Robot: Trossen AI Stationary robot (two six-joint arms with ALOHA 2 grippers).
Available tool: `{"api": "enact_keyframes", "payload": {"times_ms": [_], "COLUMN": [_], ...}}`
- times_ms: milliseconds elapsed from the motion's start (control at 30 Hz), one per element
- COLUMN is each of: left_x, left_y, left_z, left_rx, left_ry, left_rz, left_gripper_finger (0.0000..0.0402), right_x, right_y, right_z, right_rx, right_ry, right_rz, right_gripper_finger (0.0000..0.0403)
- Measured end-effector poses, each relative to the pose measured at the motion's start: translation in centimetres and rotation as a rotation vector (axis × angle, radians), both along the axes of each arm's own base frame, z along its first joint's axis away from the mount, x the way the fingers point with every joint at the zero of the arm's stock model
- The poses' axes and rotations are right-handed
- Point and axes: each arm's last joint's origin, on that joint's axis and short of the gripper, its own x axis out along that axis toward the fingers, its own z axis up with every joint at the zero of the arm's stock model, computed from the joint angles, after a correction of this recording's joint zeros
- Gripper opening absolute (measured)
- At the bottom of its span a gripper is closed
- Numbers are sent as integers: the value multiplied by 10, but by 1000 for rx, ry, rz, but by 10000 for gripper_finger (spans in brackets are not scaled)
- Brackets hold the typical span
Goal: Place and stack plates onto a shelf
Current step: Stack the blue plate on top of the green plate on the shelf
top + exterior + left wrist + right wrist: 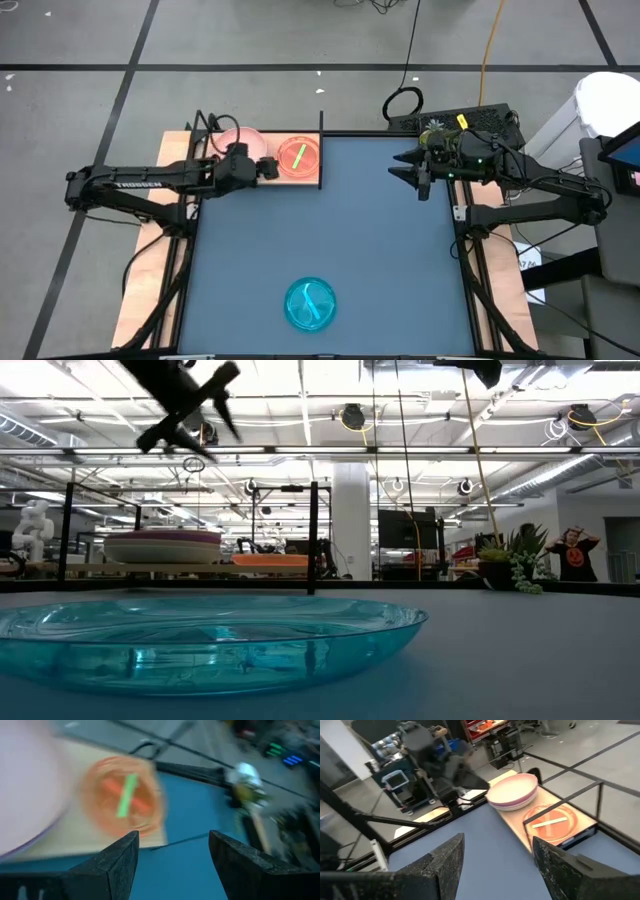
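On the light wooden shelf [175, 150] at the table's far left, a stack of large plates [240, 140], pink on top, rests beside a small orange plate [297, 157] with a green stripe. A teal plate [310, 303] lies flat on the blue tabletop near the front edge and fills the lower left and middle of the low view [210, 640]. My left gripper [272, 167] hangs open above the shelf's near edge, just short of the orange plate [125, 802], with nothing between its fingers. My right gripper [405, 170] stands open and raised at the far right, empty [497, 840].
Thin black uprights [313, 535] stand at the shelf's ends. A potted plant [440, 130] and cables sit behind the table's far right corner. A person [575, 555] stands in the room beyond. Bare blue tabletop [340, 220] lies between the shelf and the teal plate.
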Motion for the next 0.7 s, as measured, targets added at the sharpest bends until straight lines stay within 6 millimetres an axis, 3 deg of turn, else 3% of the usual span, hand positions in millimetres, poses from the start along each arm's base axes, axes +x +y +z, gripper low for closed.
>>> {"api": "enact_keyframes", "payload": {"times_ms": [233,500,700], "left_x": [14,18,17], "left_y": [-8,-30,-62], "left_z": [19,16,14], "left_rx": [155,65,-19], "left_ry": [-109,-148,-181], "left_rz": [-213,-283,-388], "left_gripper_finger": [243,243,243], "right_x": [0,-1,-2], "right_y": [-1,-1,0], "right_z": [0,-2,-5], "right_rx": [-60,-35,95], "right_ry": [12,35,37], "right_rz": [-15,-17,-52], "right_gripper_finger": [201,162,147]}}
